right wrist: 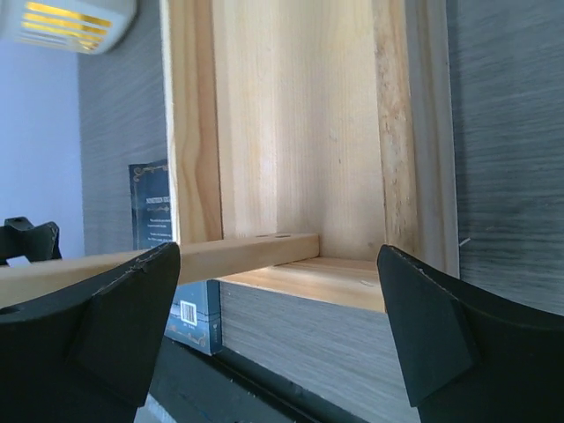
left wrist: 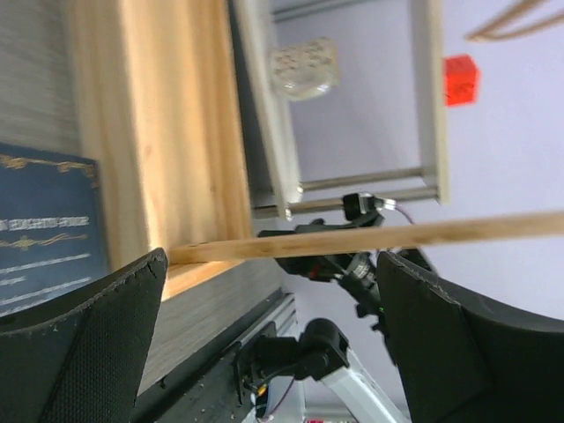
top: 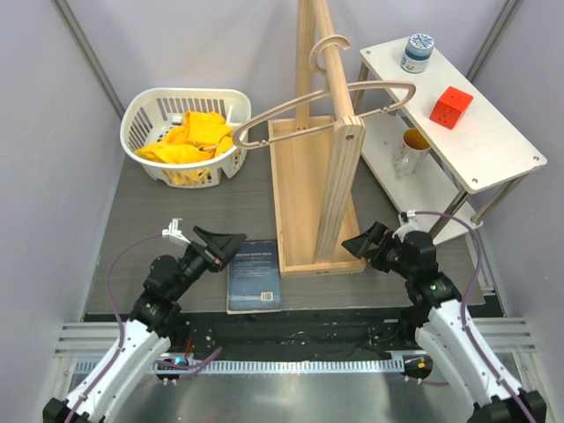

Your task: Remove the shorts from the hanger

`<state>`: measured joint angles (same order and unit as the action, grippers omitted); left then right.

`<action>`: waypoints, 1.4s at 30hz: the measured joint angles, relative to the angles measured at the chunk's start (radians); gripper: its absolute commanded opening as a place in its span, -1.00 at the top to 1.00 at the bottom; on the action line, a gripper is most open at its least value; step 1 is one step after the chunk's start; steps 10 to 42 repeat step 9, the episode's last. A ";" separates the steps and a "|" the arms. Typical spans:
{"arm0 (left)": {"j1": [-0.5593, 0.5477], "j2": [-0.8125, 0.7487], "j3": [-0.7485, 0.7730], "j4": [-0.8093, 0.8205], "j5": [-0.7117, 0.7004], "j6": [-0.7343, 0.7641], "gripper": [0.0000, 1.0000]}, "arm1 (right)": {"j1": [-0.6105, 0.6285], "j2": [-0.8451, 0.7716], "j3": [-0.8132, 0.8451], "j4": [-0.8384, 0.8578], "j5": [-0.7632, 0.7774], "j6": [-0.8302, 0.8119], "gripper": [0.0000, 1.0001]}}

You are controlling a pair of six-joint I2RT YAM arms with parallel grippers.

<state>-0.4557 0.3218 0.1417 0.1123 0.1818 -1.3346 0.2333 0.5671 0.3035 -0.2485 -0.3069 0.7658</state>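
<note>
The yellow shorts (top: 189, 137) lie crumpled inside the white basket (top: 141, 110) at the back left. The light-wood hanger (top: 291, 115) hangs bare by its hook (top: 328, 46) on the upright wooden rack (top: 339, 167). My left gripper (top: 227, 243) is open and empty, near the front left of the rack base. My right gripper (top: 363, 242) is open and empty at the front right of the rack base. In the left wrist view the open fingers (left wrist: 79, 344) frame the rack base (left wrist: 185, 132). In the right wrist view the fingers (right wrist: 88, 326) frame the rack tray (right wrist: 300, 176).
A dark blue book (top: 254, 275) lies flat to the left of the rack base's front end. A white two-level side table (top: 458, 132) at the right holds a red block (top: 450, 107), a blue-lidded jar (top: 417, 52) and a mug (top: 409, 152) on its lower shelf.
</note>
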 measured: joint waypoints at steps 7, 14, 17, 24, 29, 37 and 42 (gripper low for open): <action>0.000 -0.234 -0.040 0.081 0.079 0.012 -1.00 | 0.000 -0.297 -0.113 0.058 0.035 0.046 -0.99; 0.000 -0.295 -0.061 0.085 0.092 0.010 -0.99 | 0.000 -0.378 -0.135 0.065 0.043 0.066 -0.99; 0.000 -0.295 -0.061 0.085 0.092 0.010 -0.99 | 0.000 -0.378 -0.135 0.065 0.043 0.066 -0.99; 0.000 -0.295 -0.061 0.085 0.092 0.010 -0.99 | 0.000 -0.378 -0.135 0.065 0.043 0.066 -0.99; 0.000 -0.295 -0.061 0.085 0.092 0.010 -0.99 | 0.000 -0.378 -0.135 0.065 0.043 0.066 -0.99; 0.000 -0.295 -0.061 0.085 0.092 0.010 -0.99 | 0.000 -0.378 -0.135 0.065 0.043 0.066 -0.99; 0.000 -0.295 -0.061 0.085 0.092 0.010 -0.99 | 0.000 -0.378 -0.135 0.065 0.043 0.066 -0.99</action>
